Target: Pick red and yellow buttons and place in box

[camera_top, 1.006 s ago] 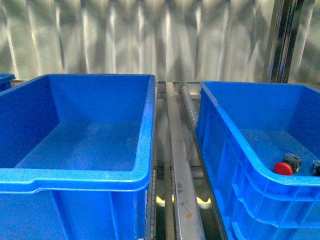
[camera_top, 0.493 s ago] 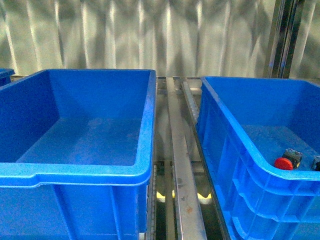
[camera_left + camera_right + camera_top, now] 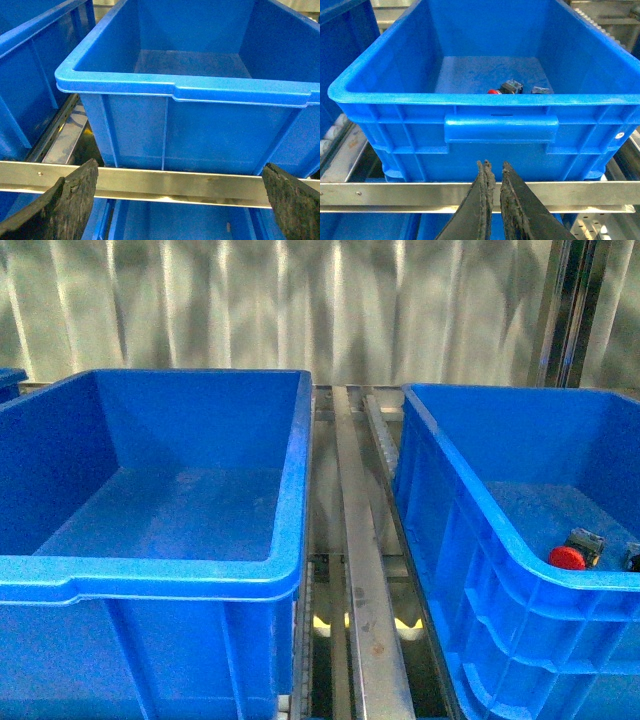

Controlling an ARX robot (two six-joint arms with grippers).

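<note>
A red button [image 3: 566, 558] on a dark body lies on the floor of the right blue box [image 3: 470, 490]. It also shows in the right wrist view [image 3: 493, 92], with a second dark switch [image 3: 540, 90] beside it whose cap colour I cannot tell. No yellow button shows. My right gripper [image 3: 492, 167] is shut and empty, outside that box [image 3: 500, 102], below its near wall. My left gripper [image 3: 177, 200] is open and empty, its fingers [image 3: 60, 205] wide apart, in front of the left blue box [image 3: 175, 90], which is empty. Neither gripper shows in the front view.
The left box [image 3: 285, 490] and the right box stand side by side on a metal rack, with steel rails [image 3: 360, 540] in the gap between them. A steel crossbar [image 3: 175, 182] runs in front of each gripper. Another blue bin [image 3: 35, 65] stands further left. A corrugated wall is behind.
The whole front view has shifted: both boxes sit a little higher in the picture than before. The red button has not moved within its box.
</note>
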